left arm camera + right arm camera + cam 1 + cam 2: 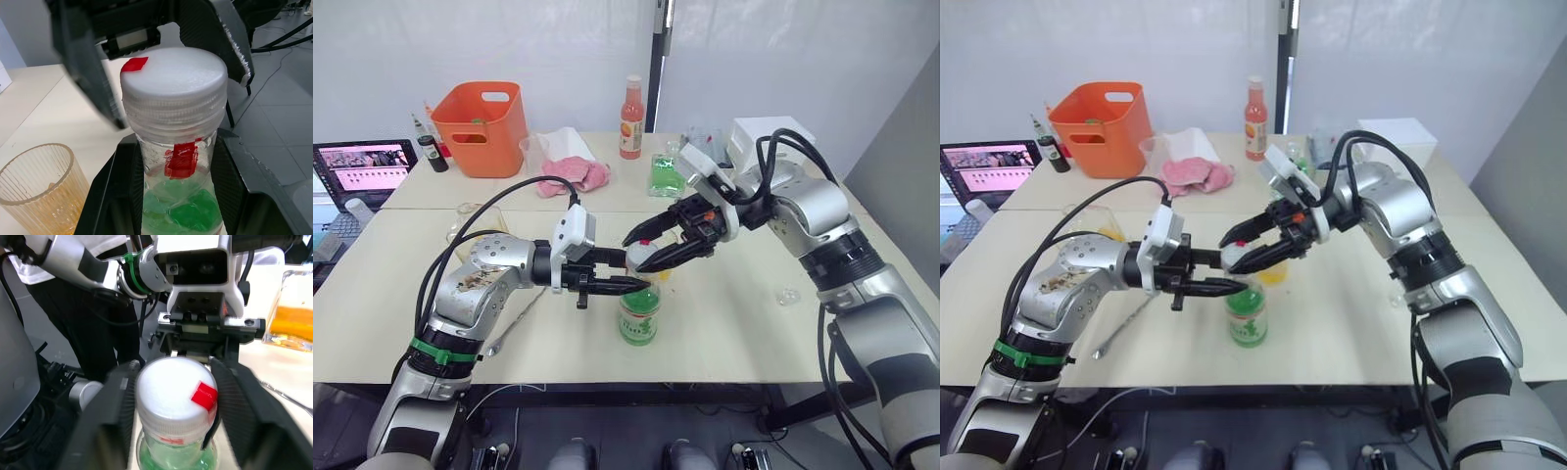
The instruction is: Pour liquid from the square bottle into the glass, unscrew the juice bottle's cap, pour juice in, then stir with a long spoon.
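Observation:
The juice bottle (639, 315), clear plastic with a green label and a red neck band, stands near the table's front edge. My left gripper (641, 285) is shut on its neck, one finger (120, 191) on each side. My right gripper (642, 251) comes from the right and is opening around the white cap (173, 78), which sits on the bottle. Just behind the bottle stands the glass (44, 191), holding orange-yellow liquid. The square bottle (292, 316) stands at the table's left. The long spoon (1122, 328) lies flat under my left arm.
At the back stand an orange basket (481, 125), a pink cloth (578, 176), a tall pink-orange bottle (631, 117), a green-tinted square bottle (666, 176) and a white box (769, 135). A laptop (362, 166) sits far left.

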Tool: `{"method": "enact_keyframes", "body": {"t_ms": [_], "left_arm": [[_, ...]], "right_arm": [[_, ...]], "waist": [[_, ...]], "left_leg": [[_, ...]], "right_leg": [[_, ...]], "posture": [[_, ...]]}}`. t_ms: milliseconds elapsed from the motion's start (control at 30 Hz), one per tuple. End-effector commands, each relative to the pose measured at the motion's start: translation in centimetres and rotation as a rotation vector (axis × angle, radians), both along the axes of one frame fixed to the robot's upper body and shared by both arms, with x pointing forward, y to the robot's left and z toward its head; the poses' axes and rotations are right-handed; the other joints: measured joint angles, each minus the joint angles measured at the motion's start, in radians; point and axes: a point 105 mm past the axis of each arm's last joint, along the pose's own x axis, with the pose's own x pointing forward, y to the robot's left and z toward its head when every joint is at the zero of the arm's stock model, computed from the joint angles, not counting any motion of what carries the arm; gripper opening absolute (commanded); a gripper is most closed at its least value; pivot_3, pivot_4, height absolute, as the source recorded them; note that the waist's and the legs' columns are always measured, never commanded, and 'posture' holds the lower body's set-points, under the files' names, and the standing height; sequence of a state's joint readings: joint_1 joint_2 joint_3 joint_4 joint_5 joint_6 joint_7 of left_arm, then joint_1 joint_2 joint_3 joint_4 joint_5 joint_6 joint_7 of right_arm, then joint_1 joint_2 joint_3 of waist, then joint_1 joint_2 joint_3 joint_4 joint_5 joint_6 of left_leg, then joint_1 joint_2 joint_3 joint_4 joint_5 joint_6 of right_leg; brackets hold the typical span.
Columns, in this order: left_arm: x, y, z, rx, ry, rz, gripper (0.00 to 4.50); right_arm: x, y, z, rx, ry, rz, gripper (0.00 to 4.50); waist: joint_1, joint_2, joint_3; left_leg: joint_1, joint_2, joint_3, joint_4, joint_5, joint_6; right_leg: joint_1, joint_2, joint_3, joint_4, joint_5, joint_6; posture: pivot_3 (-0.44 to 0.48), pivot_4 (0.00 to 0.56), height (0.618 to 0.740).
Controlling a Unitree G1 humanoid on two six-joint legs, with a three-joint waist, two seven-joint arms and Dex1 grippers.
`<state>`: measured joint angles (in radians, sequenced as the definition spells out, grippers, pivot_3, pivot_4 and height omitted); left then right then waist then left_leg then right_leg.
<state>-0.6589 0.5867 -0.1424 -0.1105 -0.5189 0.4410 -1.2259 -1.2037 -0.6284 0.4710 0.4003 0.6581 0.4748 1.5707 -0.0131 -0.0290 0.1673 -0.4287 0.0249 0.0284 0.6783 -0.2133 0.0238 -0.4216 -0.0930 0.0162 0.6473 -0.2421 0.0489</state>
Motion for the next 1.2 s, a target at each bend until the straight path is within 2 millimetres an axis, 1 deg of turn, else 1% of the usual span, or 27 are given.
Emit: {"method": "enact_keyframes", "body": {"t_ms": [33, 67, 100, 200, 300, 400, 567, 667, 733, 867, 1133, 1200], "left_arm": [[-0.1, 0.3, -1.3, 0.055, 0.029, 0.01, 1.47], [0.0, 0.3, -1.3, 0.056, 0.03, 0.013, 1.47], [0.1, 0.3, -1.3, 0.058, 0.028, 0.021, 1.47], [0.4, 0.4, -1.3, 0.061, 0.02, 0.036, 1.47], [0.5, 0.3, -1.2, 0.055, 0.021, 0.036, 1.47], [0.5, 0.4, -1.2, 0.052, 0.022, 0.039, 1.47], [0.5, 0.4, -1.3, 0.047, 0.024, 0.045, 1.47], [0.6, 0.4, -1.3, 0.047, 0.026, 0.044, 1.47], [0.6, 0.4, -1.3, 0.047, 0.027, 0.042, 1.47], [0.5, 0.3, -1.3, 0.051, 0.029, 0.03, 1.47], [0.5, 0.1, -1.4, 0.05, 0.026, 0.02, 1.47], [0.5, 0.1, -1.3, 0.05, 0.025, 0.019, 1.47]], "right_arm": [[-0.3, -1.0, 1.6, 0.052, -0.028, 0.019, 4.06], [-0.5, -1.3, 1.9, 0.072, -0.042, 0.009, 4.41], [-0.7, -1.7, 2.4, 0.096, -0.057, -0.005, 4.46], [-2.2, -2.9, 3.8, 0.177, -0.084, -0.055, 4.46], [-3.8, -3.9, 4.3, 0.216, -0.121, -0.146, 4.46], [-4.5, -3.8, 3.4, 0.214, -0.172, -0.327, 4.46], [-5.0, -2.4, 1.2, 0.224, -0.188, -0.607, 4.46], [-5.0, -2.0, 0.8, 0.247, -0.195, -0.735, 4.46], [-5.1, -1.7, 1.1, 0.274, -0.182, -0.771, 4.46], [-5.0, -1.4, 0.9, 0.276, -0.163, -0.822, 4.46], [-4.5, -1.6, 0.4, 0.247, -0.148, -0.873, 4.46], [-4.3, -1.6, 0.4, 0.249, -0.145, -0.879, 3.94]], "waist": [[0.0, 0.0, 0.0], [0.0, 0.0, 0.0], [0.001, 0.0, 0.0], [0.005, 0.0, 0.0], [0.008, 0.0, 0.0], [0.006, 0.0, 0.0], [0.002, 0.0, 0.0], [0.003, 0.0, 0.0], [0.003, 0.0, 0.0], [0.002, 0.0, 0.0], [0.001, 0.0, 0.0], [0.001, 0.0, 0.0]], "left_leg": [[0.0, 0.0, 0.0, 0.0, 0.0, 0.0], [0.0, 0.001, 0.0, 0.0, 0.0, 0.0], [0.0, 0.001, 0.0, 0.0, 0.0, 0.0], [-0.001, 0.002, 0.0, 0.0, 0.0, 0.0], [-0.001, 0.003, -0.001, 0.0, 0.0, 0.0], [0.0, 0.004, -0.001, 0.0, 0.0, 0.0], [0.001, 0.005, 0.0, 0.0, 0.0, 0.0], [0.001, 0.004, 0.0, 0.0, 0.0, 0.0], [0.001, 0.004, 0.0, 0.0, 0.0, 0.0], [0.001, 0.004, 0.0, 0.0, 0.0, 0.0], [0.001, 0.004, 0.0, 0.0, 0.0, 0.0], [0.001, 0.004, 0.0, 0.0, 0.0, 0.0]], "right_leg": [[0.0, 0.0, 0.0, 0.0, 0.0, 0.0], [0.0, 0.001, 0.0, 0.0, 0.0, 0.0], [0.0, 0.001, 0.0, 0.0, 0.0, 0.0], [-0.001, 0.001, 0.0, 0.0, 0.0, 0.0], [-0.001, 0.001, 0.0, 0.0, 0.0, 0.0], [0.0, 0.001, 0.0, 0.0, 0.0, -0.001], [0.0, 0.002, 0.001, 0.0, 0.001, -0.002], [0.0, 0.002, 0.001, 0.0, 0.001, -0.002], [0.0, 0.002, 0.001, 0.0, 0.001, -0.002], [0.001, 0.002, 0.001, 0.0, 0.001, -0.002], [0.001, 0.002, 0.001, 0.0, 0.001, -0.002], [0.001, 0.002, 0.001, 0.0, 0.001, -0.002]], "posture": [[0.0, 0.15, 0.715], [0.0, 0.15, 0.715], [0.0, 0.15, 0.715], [0.0, 0.15, 0.715], [0.0, 0.15, 0.715], [0.0, 0.15, 0.715], [0.0, 0.15, 0.715], [0.0, 0.15, 0.715], [0.0, 0.15, 0.715], [0.0, 0.15, 0.715], [0.0, 0.15, 0.715], [0.0, 0.15, 0.715]]}}
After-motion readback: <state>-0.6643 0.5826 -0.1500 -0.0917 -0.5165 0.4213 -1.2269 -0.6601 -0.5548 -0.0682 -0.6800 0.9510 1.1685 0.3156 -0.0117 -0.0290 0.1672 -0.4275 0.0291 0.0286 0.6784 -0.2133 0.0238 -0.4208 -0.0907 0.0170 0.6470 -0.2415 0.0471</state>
